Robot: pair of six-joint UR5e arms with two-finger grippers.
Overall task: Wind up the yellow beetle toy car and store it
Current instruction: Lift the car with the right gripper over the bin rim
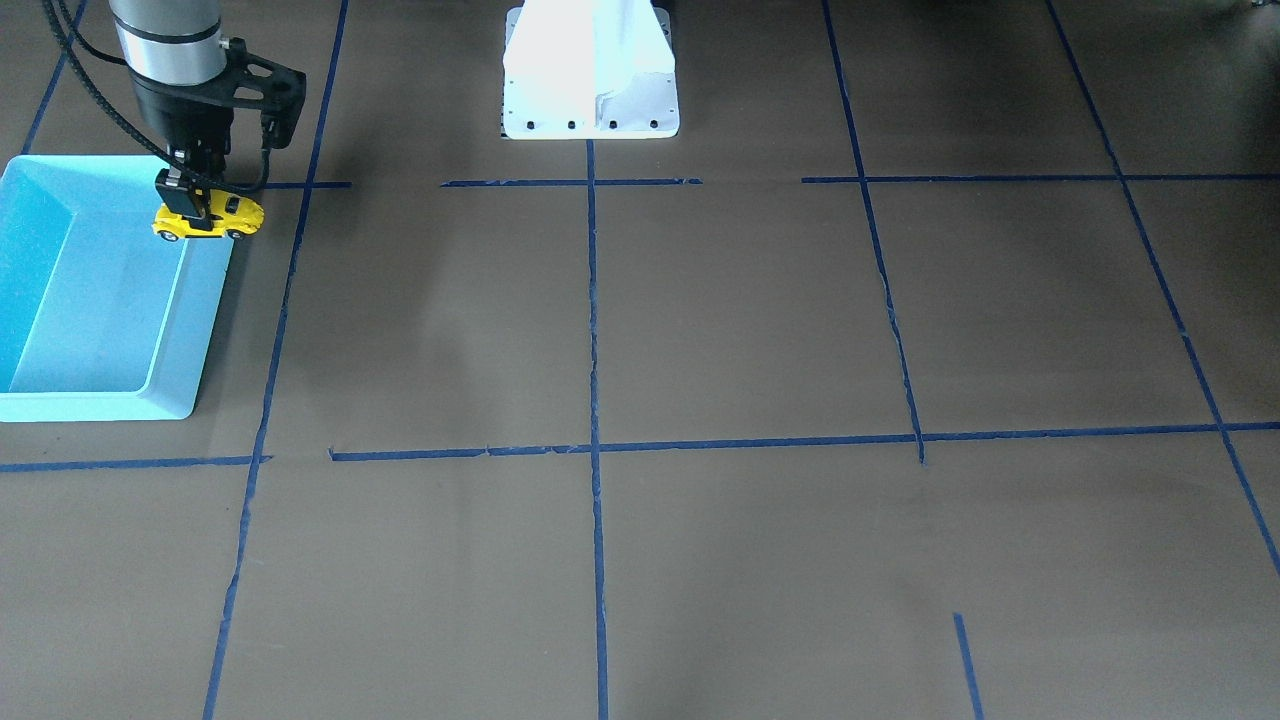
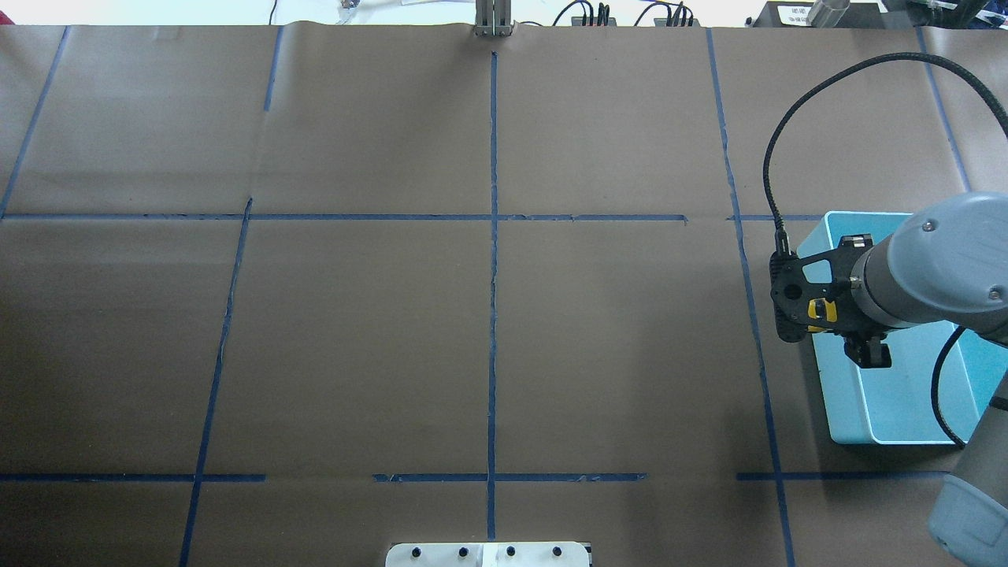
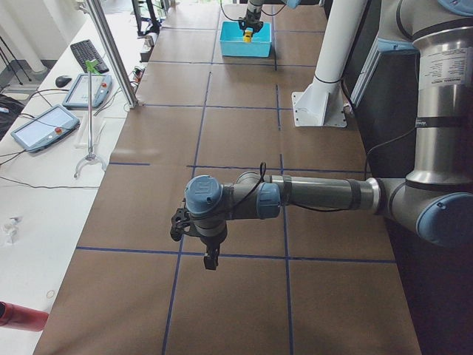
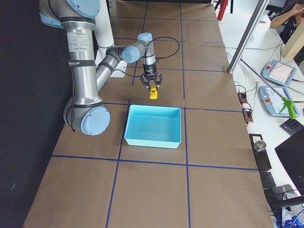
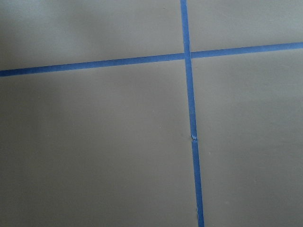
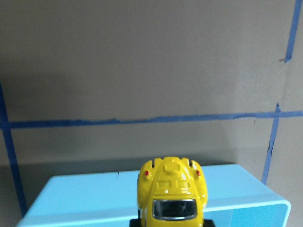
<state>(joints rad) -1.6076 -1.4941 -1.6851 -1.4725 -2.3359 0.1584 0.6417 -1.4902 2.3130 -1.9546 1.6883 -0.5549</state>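
My right gripper (image 1: pixel 197 203) is shut on the yellow beetle toy car (image 1: pixel 210 219) and holds it in the air over the light blue bin's rim on the side toward the table's middle. In the right wrist view the car (image 6: pixel 173 191) hangs level above the bin's rim (image 6: pixel 85 189). From overhead only a bit of the car (image 2: pixel 823 311) shows under the wrist. The exterior right view shows the car (image 4: pixel 153 93) just beyond the bin (image 4: pixel 152 137). My left gripper (image 3: pixel 211 260) shows only in the exterior left view, low over the table, and I cannot tell whether it is open.
The table is brown paper with a grid of blue tape lines (image 1: pixel 592 300). The white arm base (image 1: pixel 590 70) stands at the robot's edge. The left wrist view shows only paper and a tape cross (image 5: pixel 188 54).
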